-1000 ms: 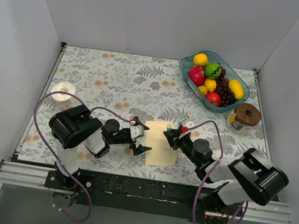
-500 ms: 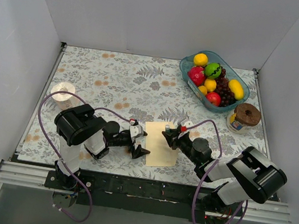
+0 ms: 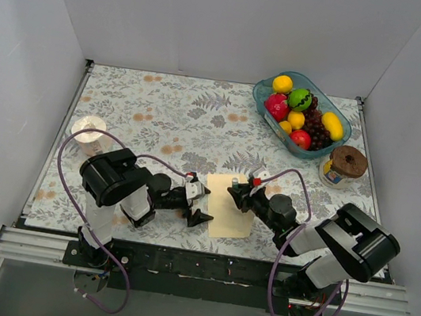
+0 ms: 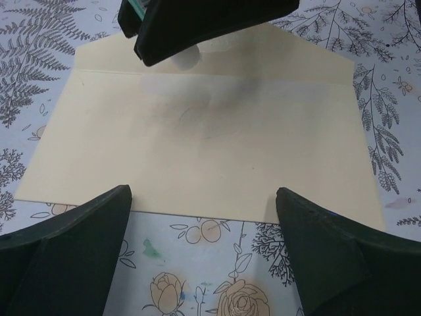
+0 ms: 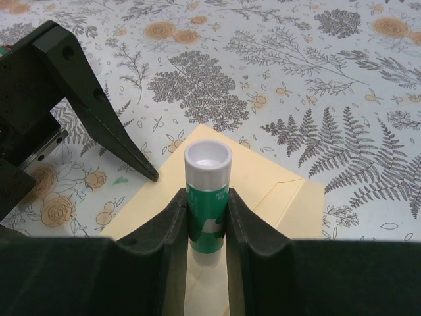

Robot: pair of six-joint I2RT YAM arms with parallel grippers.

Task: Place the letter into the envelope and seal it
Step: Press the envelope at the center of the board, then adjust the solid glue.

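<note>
Right wrist | right gripper [image 5: 208,201] is clamping a glue stick [image 5: 208,191]; tip above the envelope [image 4: 276,56] | envelope [image 4: 197,151] is lying flat between arms; letter unseen, likely inside | left gripper [image 4: 202,193] is gaping, empty | sealing; next: fold, press flap

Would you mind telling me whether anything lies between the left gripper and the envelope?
Nothing visible does. The left gripper is open right at the near edge of the envelope, with only the table below it. The right gripper, shut on a glue stick, is over the envelope's far side.
</note>
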